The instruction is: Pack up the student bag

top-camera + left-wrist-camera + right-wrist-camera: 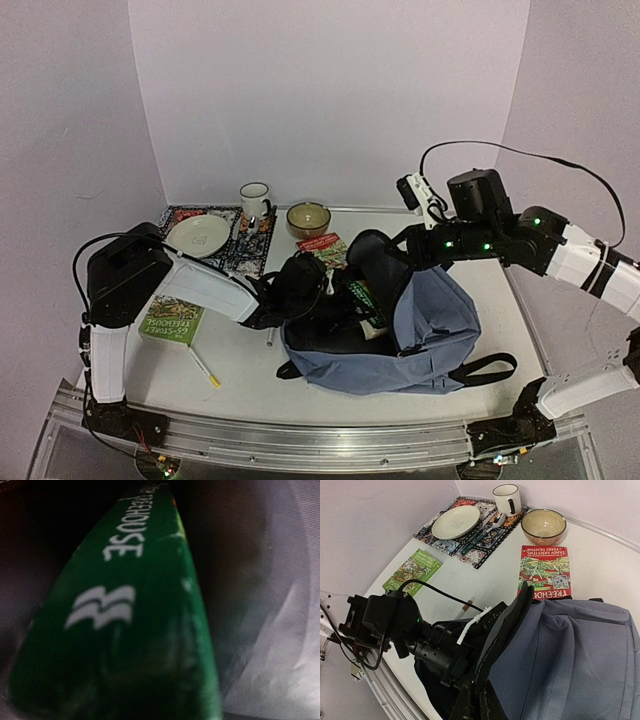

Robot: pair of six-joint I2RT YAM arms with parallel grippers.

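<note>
1. Left gripper (320,290) sits inside the student bag (440,330); its jaws are hidden, so I cannot tell its grip.
2. Close before it, a green book (125,630) angles into the compartment for packing.
3. Opposite, the right gripper (398,243) seemingly pinches the rim, propping the mouth open.

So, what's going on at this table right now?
Two robot arms are packing a backpack. The right gripper seems to hold its rim up, while the left gripper is inside the opening with a green book close against it. A second green book, a red book and a pen lie outside.
</note>
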